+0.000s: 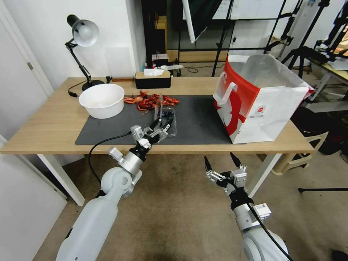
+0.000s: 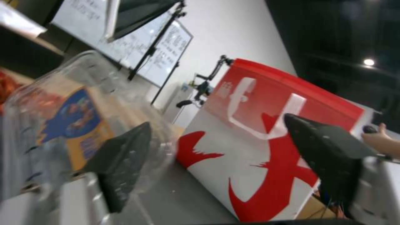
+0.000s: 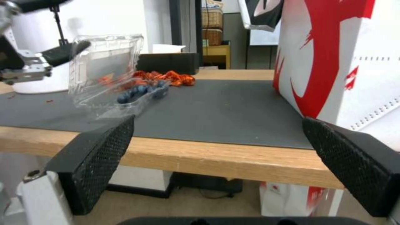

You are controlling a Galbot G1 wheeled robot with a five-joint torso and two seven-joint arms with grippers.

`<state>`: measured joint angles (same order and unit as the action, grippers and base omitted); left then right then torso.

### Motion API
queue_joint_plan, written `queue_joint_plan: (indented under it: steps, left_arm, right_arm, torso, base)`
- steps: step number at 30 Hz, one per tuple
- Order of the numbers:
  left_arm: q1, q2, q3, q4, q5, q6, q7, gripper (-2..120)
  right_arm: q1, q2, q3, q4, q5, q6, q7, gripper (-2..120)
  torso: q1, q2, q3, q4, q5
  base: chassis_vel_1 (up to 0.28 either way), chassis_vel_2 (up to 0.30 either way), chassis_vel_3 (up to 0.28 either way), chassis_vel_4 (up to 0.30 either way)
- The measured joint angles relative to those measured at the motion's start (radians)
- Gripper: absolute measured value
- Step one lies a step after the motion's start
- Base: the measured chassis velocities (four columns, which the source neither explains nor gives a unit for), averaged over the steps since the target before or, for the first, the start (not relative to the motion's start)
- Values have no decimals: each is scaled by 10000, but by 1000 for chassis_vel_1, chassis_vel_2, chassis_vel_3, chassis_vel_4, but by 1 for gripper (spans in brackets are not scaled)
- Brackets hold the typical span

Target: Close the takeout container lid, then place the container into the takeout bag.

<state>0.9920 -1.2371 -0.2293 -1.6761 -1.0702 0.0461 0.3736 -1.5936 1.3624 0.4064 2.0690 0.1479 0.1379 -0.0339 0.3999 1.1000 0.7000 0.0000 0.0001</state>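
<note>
The left gripper [image 1: 161,125] reaches over the near edge of the table, its fingers spread, at the near end of the takeout container [image 1: 167,120]. In the left wrist view one dark fingertip [image 2: 125,159] lies against the clear lid [image 2: 75,125], which stands raised and tilted, its blue-and-yellow label facing the camera; the other fingertip is well apart, with nothing between them. I cannot tell whether the finger presses the lid or only touches it.

The container sits on the dark grey mat [image 1: 195,123], near its middle, with the tray resting flat and dark blueberries [image 3: 139,91] inside. The right wrist view shows the lid [image 3: 104,65] upright above the berries — the box is open.

The takeout bag [image 1: 257,98] stands upright on the right end of the mat, well apart from the container, its mouth open and silvery lining showing, one flat white handle hanging on the red side.

The right gripper [image 1: 223,165] hangs a little higher than the table top and in front of the table edge, right of centre, its fingers wide apart and empty.

The mat lies on a light wooden table [image 1: 47,127]. To the left of the container sits a round white bowl [image 1: 102,100]; just beyond the container lies a loose heap of red shells [image 1: 150,101]. At the far edge stand a black tissue box [image 1: 152,79] and, far left, a desk lamp [image 1: 81,47]. Behind the table are white walls and black tripods [image 1: 301,40].
</note>
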Motion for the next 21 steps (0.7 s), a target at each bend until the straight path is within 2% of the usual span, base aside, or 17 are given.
queue_joint_plan:
  steps: [2, 4, 5, 8, 10, 13, 14, 17, 19, 20, 21]
  left_arm:
    - [-35, 12, 10, 26, -89, 47, -83, 75]
    - [-127, 62, 52, 130, -223, 120, -225, 64]
    - [-127, 62, 52, 130, -223, 120, -225, 64]
    - [-231, 138, 203, 307, -221, 161, -235, 49]
    - [-261, 145, 245, 345, -217, 175, -248, 46]
    - [-405, 148, 388, 501, -168, 233, -429, 30]
    - [-405, 148, 388, 501, -168, 233, -429, 30]
    - [-516, 141, 533, 624, -84, 265, -614, 17]
    - [-523, 141, 542, 631, -78, 268, -622, 17]
    - [-566, 146, 604, 676, -39, 282, -660, 7]
    - [-586, 149, 628, 696, -25, 285, -673, 3]
  right_arm:
    - [4, 15, -20, 1, -17, -1, 3, 100]
    - [9, 60, -68, -11, -72, -1, 11, 100]
    - [9, 60, -68, -11, -72, -1, 11, 100]
    - [29, 91, -109, -79, -142, 7, 24, 100]
    - [34, 97, -119, -93, -153, 12, 24, 100]
    - [35, 118, -153, -106, -199, 26, 26, 100]
    - [35, 118, -153, -106, -199, 26, 26, 100]
    - [33, 119, -163, -107, -208, 29, 27, 100]
    - [32, 119, -163, -106, -208, 29, 26, 100]
    - [35, 117, -163, -109, -208, 30, 27, 100]
    - [41, 117, -161, -113, -208, 30, 26, 100]
  torso:
    - [0, 0, 0, 0, -1]
    - [1, -1, -1, 0, 0]
    - [1, -1, -1, 0, 0]
    - [0, 0, -1, 1, -1]
    - [0, -1, -1, 0, -1]
    - [0, 0, -1, 0, -1]
    - [0, 0, -1, 0, -1]
    - [0, 0, -1, 0, -1]
    - [0, -1, -1, 0, -1]
    - [0, 0, -1, 0, -1]
    - [0, 0, 0, 0, 0]
  base:
    - [0, 0, 0, 0]
    - [0, 0, 0, 0]
    - [0, 0, 0, 0]
    - [0, 0, 0, 0]
    - [0, 0, 0, 0]
    - [0, 0, 0, 0]
    - [0, 0, 0, 0]
    - [0, 0, 0, 0]
    - [0, 0, 0, 0]
    - [0, 0, 0, 0]
    - [0, 0, 0, 0]
